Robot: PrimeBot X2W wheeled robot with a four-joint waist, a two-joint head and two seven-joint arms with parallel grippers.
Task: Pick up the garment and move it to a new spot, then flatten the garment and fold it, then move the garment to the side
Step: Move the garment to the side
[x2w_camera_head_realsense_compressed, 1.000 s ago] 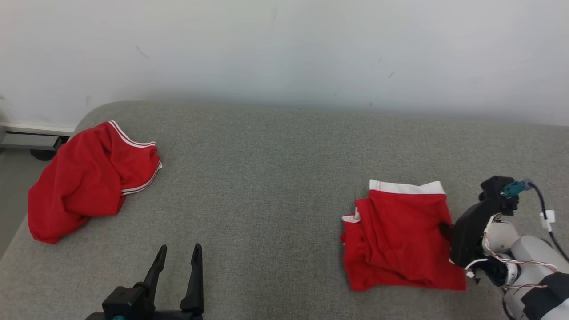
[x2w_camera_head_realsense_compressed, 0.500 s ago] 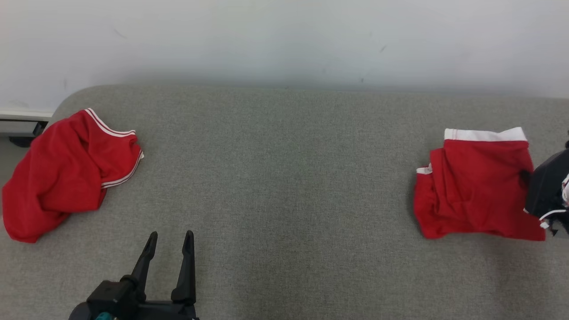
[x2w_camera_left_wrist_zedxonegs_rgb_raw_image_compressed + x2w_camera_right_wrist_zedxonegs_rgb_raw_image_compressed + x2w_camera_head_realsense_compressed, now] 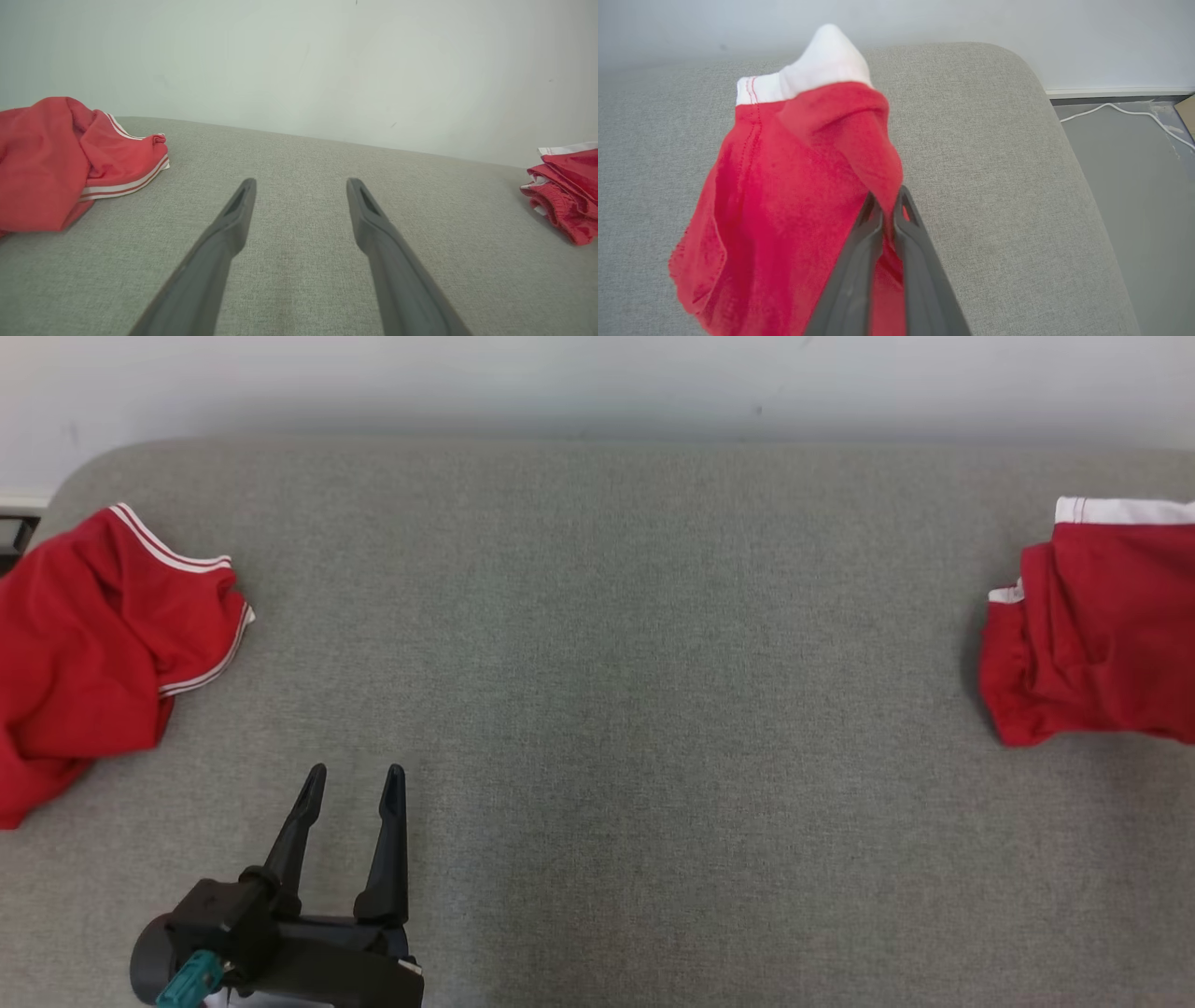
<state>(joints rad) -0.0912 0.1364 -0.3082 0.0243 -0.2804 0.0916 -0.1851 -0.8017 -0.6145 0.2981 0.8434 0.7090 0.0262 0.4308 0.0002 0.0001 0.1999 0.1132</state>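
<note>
The folded red garment with a white waistband lies at the far right of the grey cushion, cut off by the head view's right edge. In the right wrist view my right gripper is shut on this garment, pinching a fold of its red cloth. The cloth bunches upward there, with the white band at the top. My left gripper stands open over bare cushion at the lower left, nothing between its fingers. The folded garment lies far to its right.
A second, crumpled red garment with white stripes lies at the cushion's left end, also seen as that heap beside my left gripper. The grey cushion ends at a rounded right edge. Beyond it are floor and a white cable.
The head camera has shifted. Beyond that shift, the folded garment has travelled right and farther back across the cushion, and my right arm has left the head view. The left gripper stays open.
</note>
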